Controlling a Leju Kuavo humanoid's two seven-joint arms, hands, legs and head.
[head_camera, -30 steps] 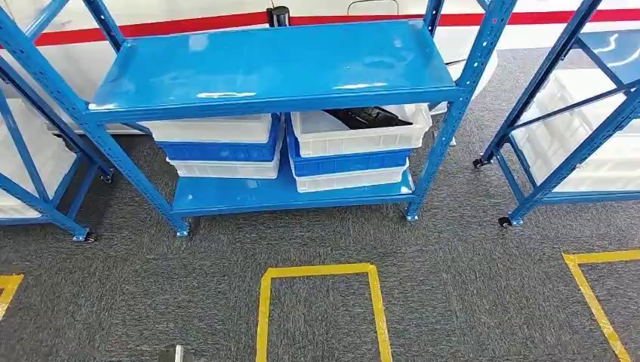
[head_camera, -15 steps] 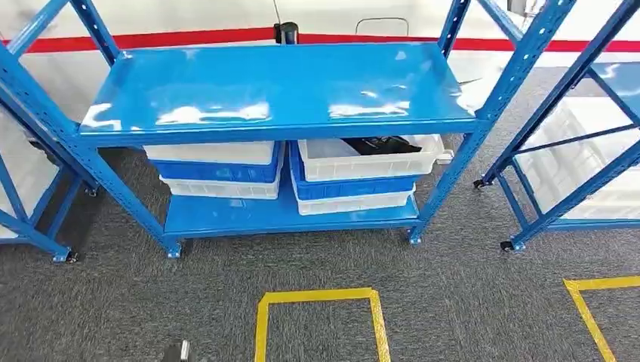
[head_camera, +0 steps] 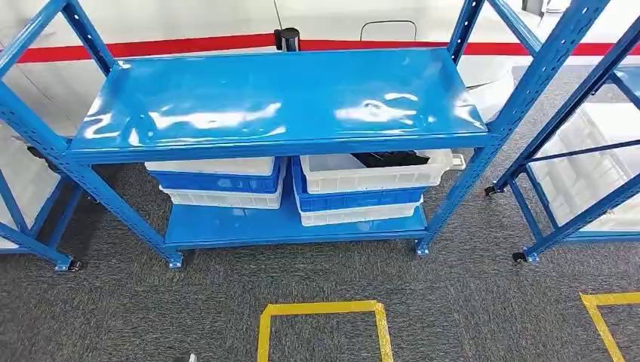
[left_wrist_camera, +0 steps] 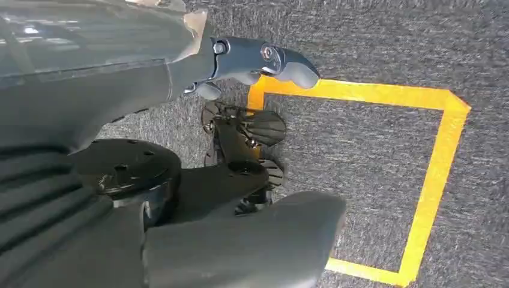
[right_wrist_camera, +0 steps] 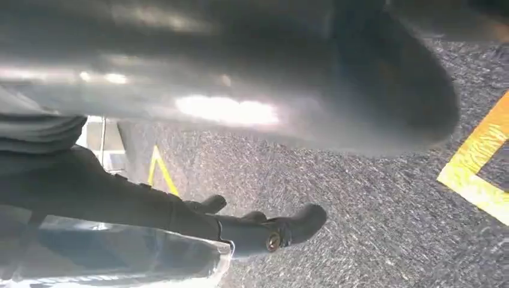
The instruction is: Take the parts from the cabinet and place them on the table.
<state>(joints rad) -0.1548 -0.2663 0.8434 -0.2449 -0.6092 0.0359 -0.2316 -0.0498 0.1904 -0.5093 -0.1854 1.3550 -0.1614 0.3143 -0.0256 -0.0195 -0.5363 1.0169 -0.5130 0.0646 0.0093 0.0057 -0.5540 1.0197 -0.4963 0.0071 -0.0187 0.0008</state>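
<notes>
Parts [head_camera: 390, 159], dark and glossy, lie in the top white bin [head_camera: 373, 172] at the right end of the rack's [head_camera: 279, 98] lower shelf (head view); that bin sits on a blue one and another white one, with a similar stack to its left. Wrist views look down at grey carpet [left_wrist_camera: 372, 156] and yellow tape [left_wrist_camera: 432, 180] instead. The left hand [left_wrist_camera: 252, 66] hangs with fingers loosely apart, holding nothing, touching nothing. The right hand [right_wrist_camera: 264, 231] likewise hangs empty over the carpet, dark fingers slightly curled but apart. The rack's top shelf is smooth, shiny blue metal.
</notes>
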